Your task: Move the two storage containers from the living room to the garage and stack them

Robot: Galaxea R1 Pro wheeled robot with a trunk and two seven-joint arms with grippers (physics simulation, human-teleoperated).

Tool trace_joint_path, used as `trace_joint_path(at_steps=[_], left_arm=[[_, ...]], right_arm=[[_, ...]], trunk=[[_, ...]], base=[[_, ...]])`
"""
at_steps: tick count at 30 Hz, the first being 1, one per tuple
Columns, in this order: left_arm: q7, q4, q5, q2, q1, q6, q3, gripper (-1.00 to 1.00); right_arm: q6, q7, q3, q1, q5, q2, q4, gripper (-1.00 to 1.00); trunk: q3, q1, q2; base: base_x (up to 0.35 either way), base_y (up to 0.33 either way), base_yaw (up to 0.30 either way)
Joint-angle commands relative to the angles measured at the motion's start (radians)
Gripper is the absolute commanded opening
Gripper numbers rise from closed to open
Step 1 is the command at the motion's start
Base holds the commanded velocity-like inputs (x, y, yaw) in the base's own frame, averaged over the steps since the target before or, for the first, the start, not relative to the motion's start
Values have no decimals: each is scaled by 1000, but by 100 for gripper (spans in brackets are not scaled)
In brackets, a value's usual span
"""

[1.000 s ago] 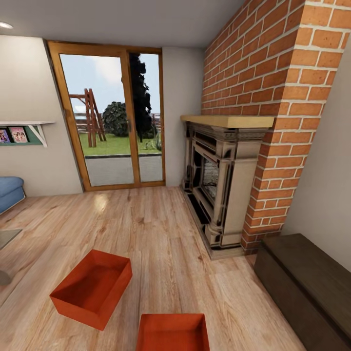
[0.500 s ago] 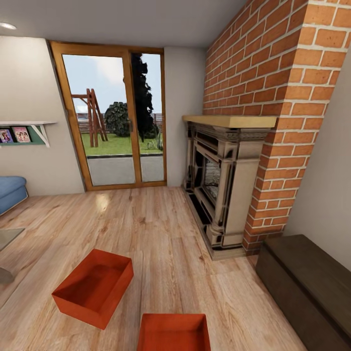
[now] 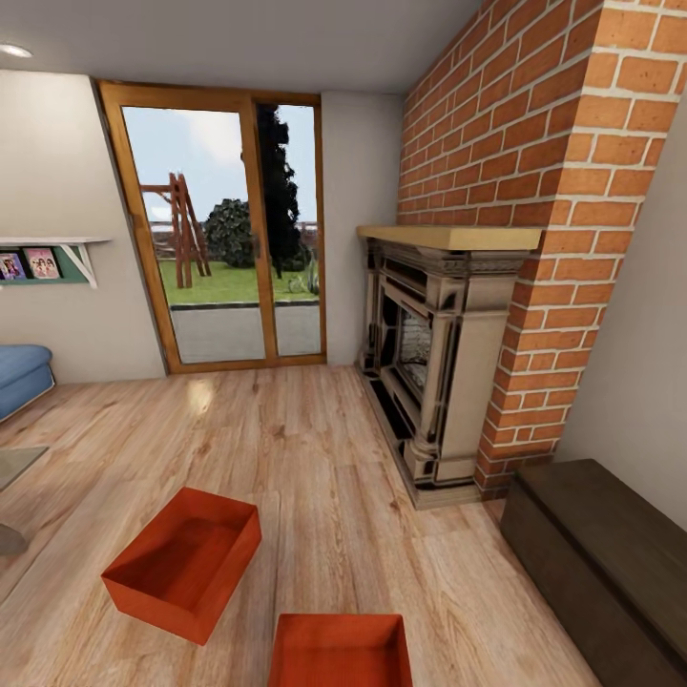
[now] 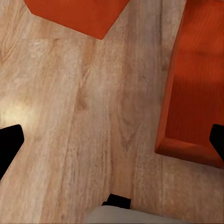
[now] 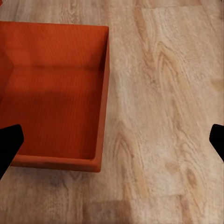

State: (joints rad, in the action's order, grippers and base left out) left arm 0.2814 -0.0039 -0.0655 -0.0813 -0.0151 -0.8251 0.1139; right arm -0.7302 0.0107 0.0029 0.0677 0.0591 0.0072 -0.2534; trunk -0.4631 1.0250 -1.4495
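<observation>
Two orange-red lidless storage containers stand on the light wood-plank living room floor. One container [image 3: 181, 563] sits at the lower left, turned at an angle. The other container [image 3: 341, 651] is cut off by the head view's bottom edge. My left gripper [image 4: 113, 142] hangs open over bare planks, with a container [image 4: 196, 88] beside one finger and the corner of another container [image 4: 77, 14] further out. My right gripper [image 5: 113, 140] is also open, with a container [image 5: 56, 88] beneath one finger [image 5: 9, 142]. Neither gripper holds anything.
A red brick fireplace [image 3: 439, 363] stands to the right. A long dark brown bench chest [image 3: 601, 553] lies along the right wall. The wood-framed glass door [image 3: 224, 239] is straight ahead, and a blue sofa [image 3: 19, 377] and a glass table's edge [image 3: 11, 468] are at the left.
The head view shifted very slightly a second ago, so the camera moved. It has held still since, and both containers stay where they were.
</observation>
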Motion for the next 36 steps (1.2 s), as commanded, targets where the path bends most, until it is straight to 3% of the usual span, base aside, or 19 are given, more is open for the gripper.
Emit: trace_joint_path(at_steps=[1,3,6,7,9,10,11,15,19,31,32,36], left_arm=[[2,-36,-1,-1,-1,8,8,100],[1,-99,10,-4,0,55,8,100],[-4,-272,21,-8,-1,285,7,100],[-5,-308,22,-8,-1,333,7,100],[-24,-525,24,-14,-1,602,4,100],[-32,-593,25,-16,-1,674,4,100],[-48,-707,26,-17,-2,793,3,100],[-71,-822,30,-21,-9,960,3,100],[-110,-835,35,-20,-11,991,6,100],[-119,-828,49,-22,-11,989,8,100],[-118,-816,49,-21,-11,989,7,100],[-116,-812,47,-21,-11,990,7,100]], right_arm=[[4,-1,-3,-4,6,0,-8,100],[23,-1,-4,-16,6,-1,-21,100],[146,-2,-4,-66,5,-4,-78,100],[175,-2,-4,-76,5,-5,-91,100],[366,-2,-5,-138,3,-10,-172,100],[426,-2,-6,-156,3,-11,-198,100],[535,-3,-6,-196,2,-12,-238,100],[681,-1,-7,-271,-3,-13,-263,100],[697,5,-5,-280,-4,-13,-265,100],[660,0,-4,-281,-3,-12,-261,100],[660,-1,-3,-279,1,-14,-210,100],[661,6,-3,-279,-1,-14,-205,100]], trunk=[[-1,0,0],[-1,0,0],[-1,0,0],[-1,0,0],[-1,0,0],[-1,0,0],[-1,0,0],[-1,0,0],[-1,0,0],[-1,0,0],[-4,4,-7],[-17,19,-35]], base=[[0,0,0],[0,0,0],[0,0,0],[0,0,0],[0,0,0],[0,0,0],[0,0,0],[0,0,0],[0,0,0],[0,0,0],[0,0,0],[0,0,0]])
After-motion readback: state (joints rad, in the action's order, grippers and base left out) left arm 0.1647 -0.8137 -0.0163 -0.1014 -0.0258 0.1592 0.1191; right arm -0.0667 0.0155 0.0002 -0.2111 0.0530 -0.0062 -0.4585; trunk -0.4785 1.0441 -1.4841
